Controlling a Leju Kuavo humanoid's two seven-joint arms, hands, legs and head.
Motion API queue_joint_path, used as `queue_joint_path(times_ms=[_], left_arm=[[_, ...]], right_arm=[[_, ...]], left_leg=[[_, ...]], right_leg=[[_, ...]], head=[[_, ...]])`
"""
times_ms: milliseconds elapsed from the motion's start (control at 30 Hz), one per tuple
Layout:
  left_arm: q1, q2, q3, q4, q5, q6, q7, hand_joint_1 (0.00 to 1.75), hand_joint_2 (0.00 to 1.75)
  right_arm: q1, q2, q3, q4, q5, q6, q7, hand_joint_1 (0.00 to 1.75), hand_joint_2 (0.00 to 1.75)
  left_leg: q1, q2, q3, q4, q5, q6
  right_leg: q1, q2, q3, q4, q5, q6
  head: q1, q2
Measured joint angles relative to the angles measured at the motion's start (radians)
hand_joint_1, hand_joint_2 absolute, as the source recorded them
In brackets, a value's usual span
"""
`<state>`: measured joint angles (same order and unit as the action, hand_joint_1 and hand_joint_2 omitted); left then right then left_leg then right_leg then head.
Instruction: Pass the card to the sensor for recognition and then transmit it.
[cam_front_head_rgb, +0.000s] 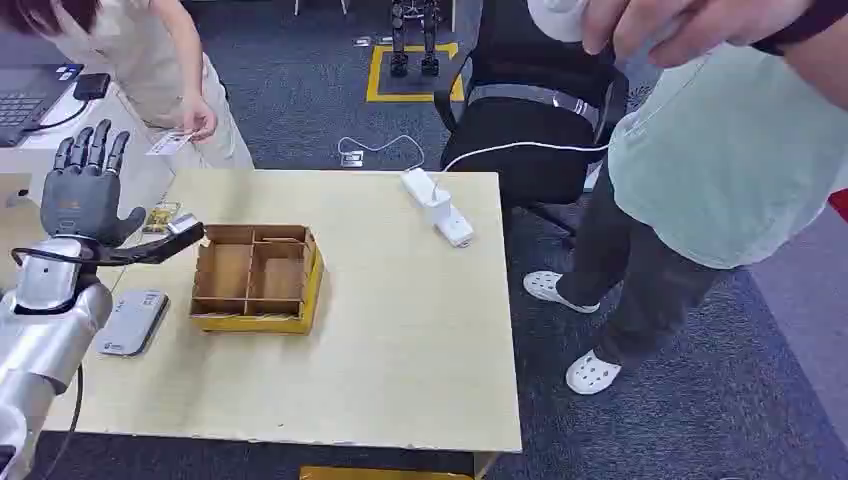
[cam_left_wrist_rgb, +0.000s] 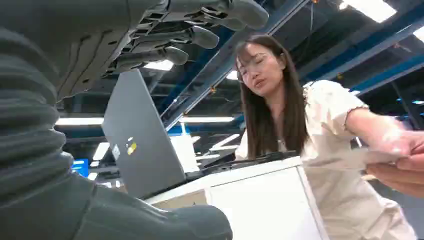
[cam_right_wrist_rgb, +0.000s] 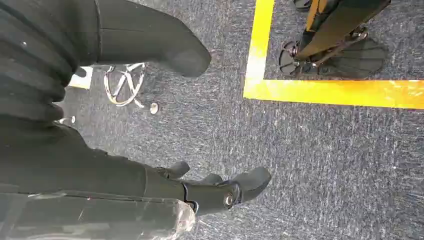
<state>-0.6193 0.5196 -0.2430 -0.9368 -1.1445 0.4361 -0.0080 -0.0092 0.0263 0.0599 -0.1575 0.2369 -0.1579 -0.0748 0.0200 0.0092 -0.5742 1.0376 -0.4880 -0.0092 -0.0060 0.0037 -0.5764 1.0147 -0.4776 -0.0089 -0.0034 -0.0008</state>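
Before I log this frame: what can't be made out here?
- Card in the person's hand: print too small in head view, blurred in left wrist view.
- Small items behind the left hand: partly hidden.
- Right hand: hanging over carpet; its fingers partly hidden by its cover.

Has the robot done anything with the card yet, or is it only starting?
Only starting. The person's hand holds the card out; the left hand is raised, open and empty. The reader on the table waits, so taking, scanning and passing on remain.
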Motion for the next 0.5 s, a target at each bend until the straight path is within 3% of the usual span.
queue_joint_path(times_ms=[233, 267, 500], left_arm=[[-0.033, -0.009, 0.0, 0.1, -0.084, 0.05, 0.076, 0.0, 1.75], [-0.035, -0.01, 0.0, 0.111, -0.085, 0.053, 0.08, 0.0, 1.75], [-0.043, -0.021, 0.0, 0.171, -0.093, 0.067, 0.089, 0.0, 1.75]], right_arm=[[0.0, 0.0, 0.0, 0.0, 0.001, -0.002, 0.011, 0.0, 1.75], [0.0, 0.0, 0.0, 0.0, 0.001, -0.003, 0.015, 0.0, 0.0], [0.001, 0.0, 0.0, 0.0, 0.001, -0.003, 0.023, 0.0, 0.0]], left_leg=[[0.0, 0.0, 0.0, 0.0, 0.0, 0.0], [0.0, 0.0, 0.0, 0.0, 0.0, 0.0], [0.0, 0.0, 0.0, 0.0, 0.0, 0.0]], right_leg=[[0.0, 0.0, 0.0, 0.0, 0.0, 0.0], [0.0, 0.0, 0.0, 0.0, 0.0, 0.0], [0.0, 0.0, 0.0, 0.0, 0.0, 0.0]], head=[[0.0, 0.0], [0.0, 0.0], [0.0, 0.0]])
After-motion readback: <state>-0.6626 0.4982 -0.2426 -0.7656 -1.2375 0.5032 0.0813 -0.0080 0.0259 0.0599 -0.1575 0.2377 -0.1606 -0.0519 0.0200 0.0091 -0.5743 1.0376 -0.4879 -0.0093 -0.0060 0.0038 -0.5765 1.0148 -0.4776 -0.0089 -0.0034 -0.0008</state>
